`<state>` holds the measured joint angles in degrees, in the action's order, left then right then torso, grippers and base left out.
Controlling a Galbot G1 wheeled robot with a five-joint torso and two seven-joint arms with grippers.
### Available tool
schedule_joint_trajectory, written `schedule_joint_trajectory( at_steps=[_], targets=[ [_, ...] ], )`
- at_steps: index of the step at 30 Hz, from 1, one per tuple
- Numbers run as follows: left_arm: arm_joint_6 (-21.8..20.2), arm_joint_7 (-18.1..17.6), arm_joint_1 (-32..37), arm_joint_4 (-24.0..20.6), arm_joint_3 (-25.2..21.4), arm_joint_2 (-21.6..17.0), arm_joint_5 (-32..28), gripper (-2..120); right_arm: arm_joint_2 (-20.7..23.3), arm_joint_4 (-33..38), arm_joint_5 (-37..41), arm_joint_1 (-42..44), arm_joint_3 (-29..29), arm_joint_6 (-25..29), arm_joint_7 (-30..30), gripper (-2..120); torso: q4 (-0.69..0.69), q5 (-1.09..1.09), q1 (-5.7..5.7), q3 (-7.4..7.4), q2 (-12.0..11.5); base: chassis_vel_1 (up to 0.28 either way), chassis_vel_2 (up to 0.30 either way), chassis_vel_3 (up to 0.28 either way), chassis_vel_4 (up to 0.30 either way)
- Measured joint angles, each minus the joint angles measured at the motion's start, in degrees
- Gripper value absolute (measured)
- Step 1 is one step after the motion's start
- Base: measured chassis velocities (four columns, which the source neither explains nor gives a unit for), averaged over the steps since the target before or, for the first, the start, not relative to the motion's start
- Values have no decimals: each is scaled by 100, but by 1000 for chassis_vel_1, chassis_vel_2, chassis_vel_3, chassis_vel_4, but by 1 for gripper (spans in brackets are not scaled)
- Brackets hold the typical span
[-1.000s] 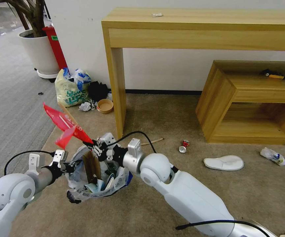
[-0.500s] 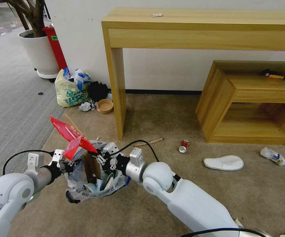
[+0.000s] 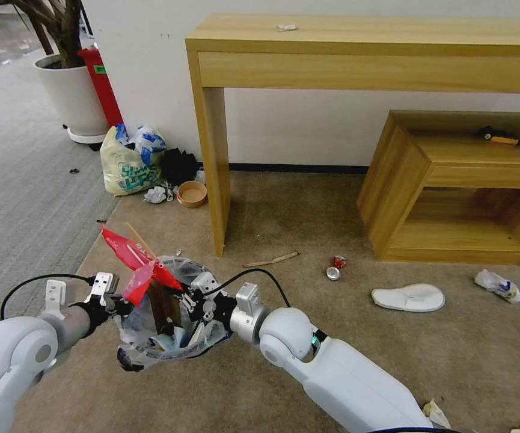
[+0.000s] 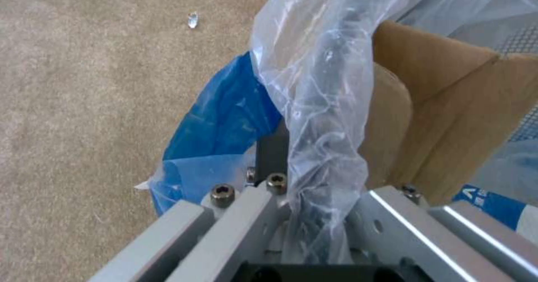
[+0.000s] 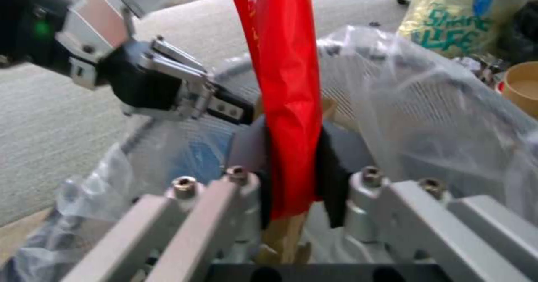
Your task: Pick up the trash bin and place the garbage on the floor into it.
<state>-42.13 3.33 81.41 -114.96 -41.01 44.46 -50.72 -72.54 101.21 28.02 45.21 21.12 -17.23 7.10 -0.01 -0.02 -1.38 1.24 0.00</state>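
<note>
Floor (image 3: 284, 373): brown carpet, a slipper (image 3: 408, 297) and can (image 3: 333, 273) lying on it.
Left gripper (image 3: 122, 305): jaws pinch the trash bin (image 3: 169, 343) liner.
Right gripper (image 3: 183, 291): jaws open to release a red wrapper (image 3: 134, 258) over the bin.
Room: wooden table (image 3: 356, 45) by the white wall.

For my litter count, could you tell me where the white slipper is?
In the head view, the white slipper lies on the tan carpet to the robot's right, before the low wooden shelf.

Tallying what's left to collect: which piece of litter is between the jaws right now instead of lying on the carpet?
The red wrapper, being released by the right gripper over the trash bin; the white slipper lies on the floor.
</note>
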Motion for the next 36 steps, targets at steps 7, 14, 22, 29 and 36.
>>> schedule_joint_trajectory(
  at_steps=[7,14,22,29,36],
  targets=[
    [0,21,39,-5,-60,-31,-5,0,6,70,-16,77,35,70,-179,48,0,0,0,0,0,0,0,0,0],
    [0,29,94,-25,-93,-50,-1,0,51,229,-17,136,25,71,-312,72,0,0,0,0,0,0,0,0,0],
    [0,25,141,-63,-123,1,13,0,90,455,-15,126,-202,71,-449,98,0,0,0,0,0,0,0,0,0],
    [0,22,318,-134,-245,133,70,0,103,582,-84,367,-636,84,-746,100,0,0,0,0,0,0,0,0,0],
    [0,43,474,-208,-347,243,145,0,107,559,-514,879,-1253,152,-813,100,0,1,0,0,0,0,0,0,0]
  ],
)
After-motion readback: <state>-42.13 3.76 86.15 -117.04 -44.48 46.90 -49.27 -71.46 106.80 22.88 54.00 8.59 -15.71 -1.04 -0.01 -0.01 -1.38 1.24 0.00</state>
